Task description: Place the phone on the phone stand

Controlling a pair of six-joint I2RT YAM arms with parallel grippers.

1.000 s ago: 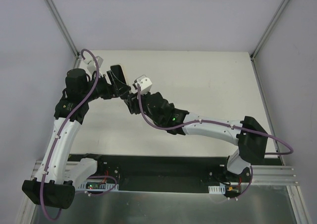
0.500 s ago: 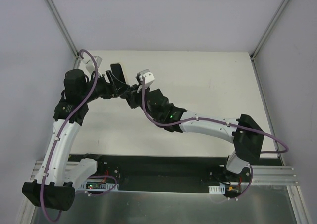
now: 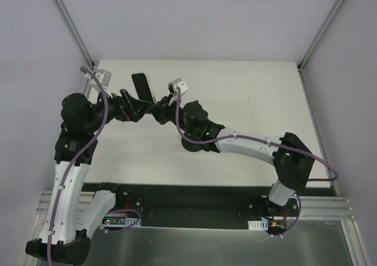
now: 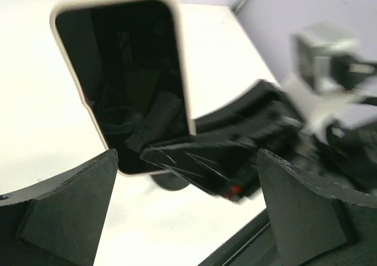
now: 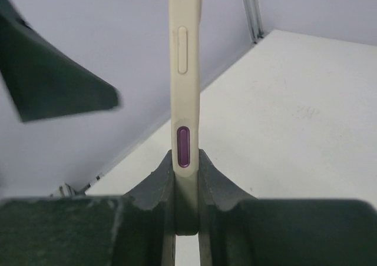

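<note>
While the right tool (image 5: 186, 160) is clenched on the phone (image 4: 121, 80), gripping its lower end by both faces, the handset is carried clear of the bench (image 3: 247, 95) left of the middle of the work area. Its long axis stands nearly upright with a slight lean. The cream side edge faces the right wrist camera, and the glossy screen faces the left wrist camera.

The left tool (image 4: 187, 160) is released, its fingers spread wide. It lies just beside the phone on the screen side and holds nothing.

In the left wrist view a dark rounded form sits directly below the phone's bottom edge. It may be the phone stand (image 4: 169, 181), but blur and the right tool's body prevent confirmation. In the overhead view the right arm partly covers that spot.

Judgement: the right arm controls the placement. If that form is the stand, the phone lies well to the left of and behind it, so the remaining motion is to the right and frontward as well as downward, keeping the long axis upright. The left tool is positioned near the upper part of the phone.
</note>
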